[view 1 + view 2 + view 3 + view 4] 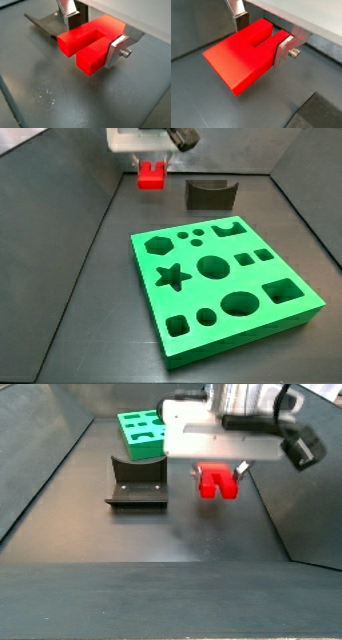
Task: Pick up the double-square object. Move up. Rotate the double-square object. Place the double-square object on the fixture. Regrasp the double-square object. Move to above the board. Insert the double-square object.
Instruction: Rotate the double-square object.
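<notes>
The double-square object (87, 44) is a bright red block with a notch between its two squares, and it shows in both wrist views (241, 62). My gripper (92, 31) is shut on it, one silver finger (115, 51) pressed on one side and the other finger (238, 15) on the opposite side. In both side views the red block (152, 174) hangs under the gripper (221, 464), a little above the dark floor. The dark fixture (210, 194) stands to one side of the block (218, 482), apart from it. The green board (225, 288) lies further off.
Sloping dark walls enclose the floor. The fixture (136, 481) stands beside the held block in a side view. A dark corner of the fixture (45, 23) shows behind the fingers in a wrist view.
</notes>
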